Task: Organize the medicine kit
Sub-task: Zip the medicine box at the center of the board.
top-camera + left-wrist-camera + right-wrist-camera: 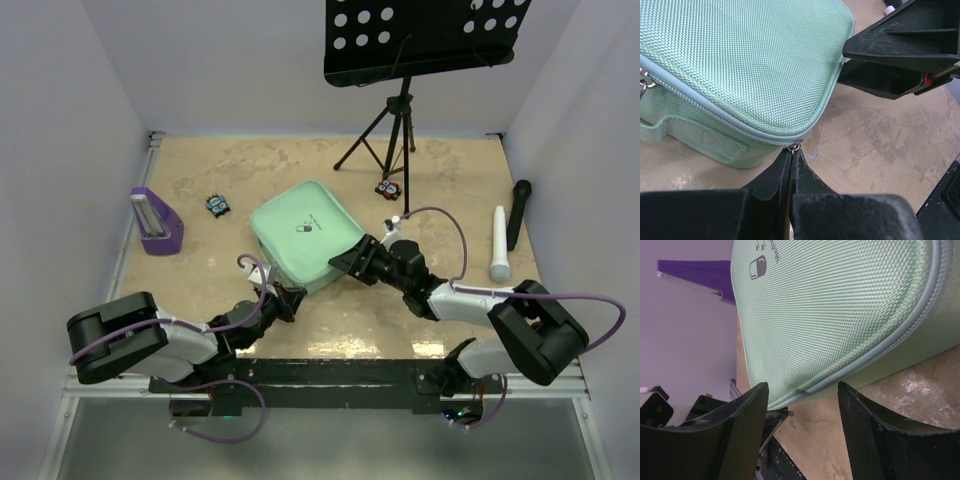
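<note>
1. Top external view: the kit lies near the middle of the table, a little toward the near edge. Its lid is down and the pill logo faces up.
2. Other things stand well apart from it: a purple stand near the left edge, a music stand at the far side, and a white stick and a black stick near the right edge.
3. Left gripper sits at the kit's near corner. In the left wrist view its fingers are pinched tight together with the zip pull right at their tips, so the pull looks held.
4. Right gripper is at the kit's near right corner with its jaws wide apart and nothing clamped. The right wrist view shows the lid's edge running past the gap between them. Whether a finger presses on the case I cannot tell.
5. Step in hand, as I judge it: opening the case. The zip looks closed along the side that shows, so sorting the contents has not begun.
6. Next move calls for drawing the pull along the zip's curve round the corner, keeping the pinch firm.
7. It also calls for the right gripper to steady the case, since a soft case may slide or lift with the tug.
8. Risk: the small pull may slip from the fingertips at the rounded corner.
</note>
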Motion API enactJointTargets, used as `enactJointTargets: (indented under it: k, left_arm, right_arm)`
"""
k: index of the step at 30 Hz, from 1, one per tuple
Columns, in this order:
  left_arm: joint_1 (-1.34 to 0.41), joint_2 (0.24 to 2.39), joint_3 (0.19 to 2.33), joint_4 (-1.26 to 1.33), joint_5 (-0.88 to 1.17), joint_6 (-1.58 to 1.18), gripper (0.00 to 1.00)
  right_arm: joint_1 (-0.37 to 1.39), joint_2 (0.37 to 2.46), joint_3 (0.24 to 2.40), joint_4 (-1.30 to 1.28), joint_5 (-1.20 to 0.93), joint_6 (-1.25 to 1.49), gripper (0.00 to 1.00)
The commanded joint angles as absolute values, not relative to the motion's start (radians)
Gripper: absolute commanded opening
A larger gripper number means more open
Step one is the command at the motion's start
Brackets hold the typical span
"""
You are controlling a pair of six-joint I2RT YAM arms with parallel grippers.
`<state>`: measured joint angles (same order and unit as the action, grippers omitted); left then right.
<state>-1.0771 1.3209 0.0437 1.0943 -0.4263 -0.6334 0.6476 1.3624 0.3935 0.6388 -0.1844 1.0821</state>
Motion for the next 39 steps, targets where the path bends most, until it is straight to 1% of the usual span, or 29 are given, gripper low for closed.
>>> enactJointTargets:
  k: [1,4,10,11,12,27,39]
  left_arm:
    - [-1.081,1.332,-0.008,1.088,-0.365,-0.607,0.0]
    - [-1.081,1.327,-0.008,1.086,-0.362,-0.606,0.0]
    - [-1.081,1.309,-0.011,1.075,-0.357,-0.609,0.0]
    - [-1.081,1.304,-0.014,1.072,-0.357,-0.611,0.0]
    - [-1.081,1.296,-0.015,1.068,-0.36,-0.614,0.0]
    - [-1.081,1.206,-0.064,0.997,-0.39,-0.658,0.0]
    - [-1.081,1.097,-0.101,0.838,-0.497,-0.765,0.0]
  right_arm:
    - [0.617,1.39,0.416,0.661,-0.166,1.094,0.6]
    - [0.601,1.425,0.42,0.693,-0.19,1.108,0.51]
    - [0.568,1.459,0.434,0.707,-0.212,1.101,0.1]
    - [0.563,1.459,0.437,0.701,-0.213,1.097,0.04]
    - [0.557,1.459,0.44,0.695,-0.212,1.095,0.0]
    - [0.499,1.388,0.43,0.64,-0.158,1.086,0.0]
    - [0.457,1.335,0.425,0.592,-0.13,1.043,0.0]
